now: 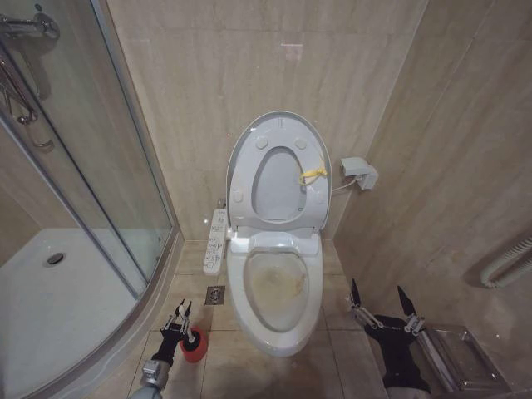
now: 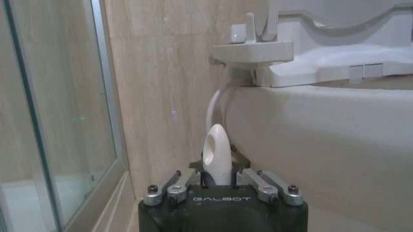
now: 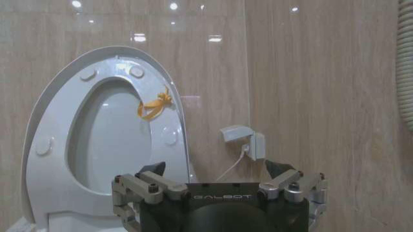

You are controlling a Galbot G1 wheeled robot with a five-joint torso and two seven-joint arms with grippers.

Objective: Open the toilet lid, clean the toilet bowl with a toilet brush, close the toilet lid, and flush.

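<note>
Beige tile covers wall and floor (image 1: 249, 366). The toilet lid (image 1: 278, 129) stands raised above the stained toilet bowl (image 1: 278, 291). Left gripper (image 1: 179, 320) pinches the toilet brush (image 2: 215, 154) over its red holder (image 1: 194, 344); right gripper (image 1: 381, 301) hovers spread wide beside the bowl.

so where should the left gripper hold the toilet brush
On the upper end of its white handle, from the side. The toilet brush stands upright in the red holder on the floor left of the bowl, so only the slim stick is free. The left gripper is already there, fingers either side of the handle tip.
</note>
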